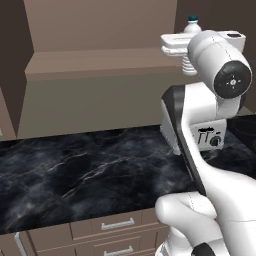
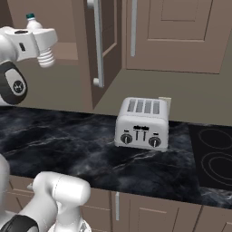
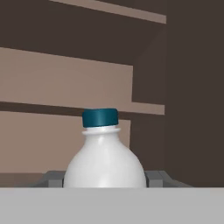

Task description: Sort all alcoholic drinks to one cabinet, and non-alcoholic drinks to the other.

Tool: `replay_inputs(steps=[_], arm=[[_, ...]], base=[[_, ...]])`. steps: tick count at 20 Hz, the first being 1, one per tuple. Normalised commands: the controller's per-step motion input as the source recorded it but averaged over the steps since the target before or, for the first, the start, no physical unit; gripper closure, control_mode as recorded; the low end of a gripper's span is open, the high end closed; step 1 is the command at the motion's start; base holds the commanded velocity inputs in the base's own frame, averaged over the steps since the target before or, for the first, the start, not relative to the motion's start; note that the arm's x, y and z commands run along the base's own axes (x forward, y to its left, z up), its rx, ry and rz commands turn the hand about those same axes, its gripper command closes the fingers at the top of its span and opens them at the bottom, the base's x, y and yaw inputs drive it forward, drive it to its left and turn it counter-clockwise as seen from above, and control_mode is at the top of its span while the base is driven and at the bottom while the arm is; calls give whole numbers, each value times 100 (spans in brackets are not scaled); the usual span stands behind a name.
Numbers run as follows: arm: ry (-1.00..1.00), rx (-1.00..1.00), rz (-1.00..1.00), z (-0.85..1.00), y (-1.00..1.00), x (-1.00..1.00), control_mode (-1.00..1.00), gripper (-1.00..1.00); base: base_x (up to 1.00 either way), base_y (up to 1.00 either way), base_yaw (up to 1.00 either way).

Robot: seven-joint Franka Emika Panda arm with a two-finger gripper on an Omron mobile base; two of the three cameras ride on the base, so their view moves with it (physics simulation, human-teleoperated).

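Observation:
A small white plastic bottle [image 3: 104, 162] with a blue cap, one of the non-alcoholic drinks, stands upright between my fingertips [image 3: 54, 178]. My gripper [image 3: 104, 179] is shut on its body. In the left base view the gripper [image 1: 186, 46] holds the bottle [image 1: 192, 25] high, at the right end of the open cabinet's lower shelf [image 1: 100, 62]. The right base view has the bottle's ribbed lower part [image 2: 46, 58] hanging below the gripper [image 2: 40, 37]. In the hand view, bare brown shelves lie behind the bottle.
A silver toaster [image 2: 141, 124] sits on the black marble counter [image 2: 68, 145], below and right of the arm. An open cabinet door [image 2: 97, 45] juts out just right of the gripper. A black stovetop [image 2: 213, 158] lies far right. Drawers [image 1: 117, 225] run under the counter.

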Motion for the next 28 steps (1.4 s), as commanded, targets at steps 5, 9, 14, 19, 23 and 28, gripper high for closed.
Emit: replay_inputs(steps=[5,9,14,19,23,28], arm=[[0,0,-1,0,0,42,-100,100],[1,0,0,0,-6,45,-100,100],[2,0,0,0,-17,42,-100,100],[1,3,1,0,-8,50,-100,100],[1,3,3,-1,0,47,-100,100],[4,4,4,-14,0,43,-100,100]], base=[[0,0,0],[0,0,0],[0,0,0],[0,0,0],[0,0,0],[0,0,0]])
